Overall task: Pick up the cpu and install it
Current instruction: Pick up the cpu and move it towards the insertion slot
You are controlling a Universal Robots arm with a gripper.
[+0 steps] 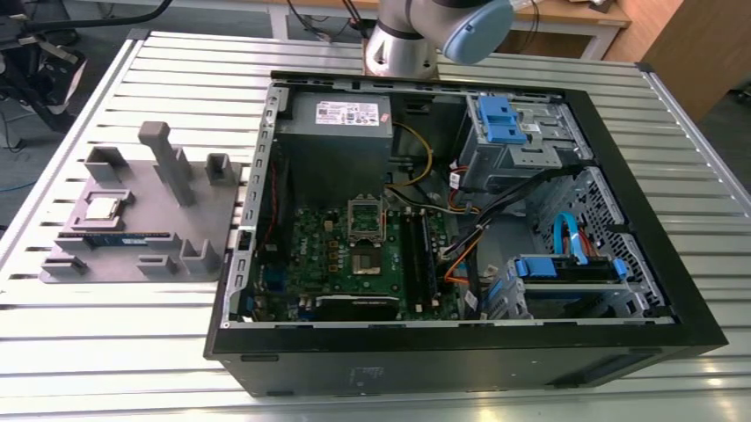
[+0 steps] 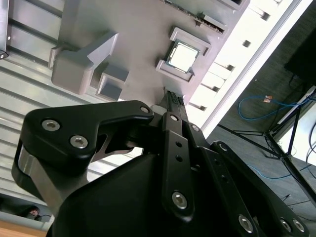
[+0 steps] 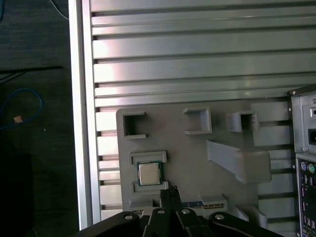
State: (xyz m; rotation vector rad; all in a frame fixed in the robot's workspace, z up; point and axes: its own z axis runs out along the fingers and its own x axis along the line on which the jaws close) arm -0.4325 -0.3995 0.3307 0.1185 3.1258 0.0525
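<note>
A slatted metal worktop (image 1: 118, 352) carries an open black computer case (image 1: 470, 352) lying on its side, its green motherboard (image 1: 340, 264) facing up with the silver socket frame (image 1: 365, 220) near the board's middle. The robot arm (image 1: 411, 40) rises behind the case at the far edge of the exterior view. Toward the exterior view's left, beside the case, sits a grey fixture plate (image 1: 211, 215) with raised posts and small pockets. The gripper (image 3: 171, 189) hangs above this plate; in both wrist views its black fingers are pressed together with nothing between them, the tips well above the plate's raised brackets. A long blue-green memory stick (image 1: 118, 237) stands on its long edge on the plate. The cpu (image 1: 104, 207) rests close to it in its own bracketed seat, lying flat, silvery metal top up, apart from the gripper. Being square, the cpu has no long axis; its edges run parallel to the plate's edges.
</note>
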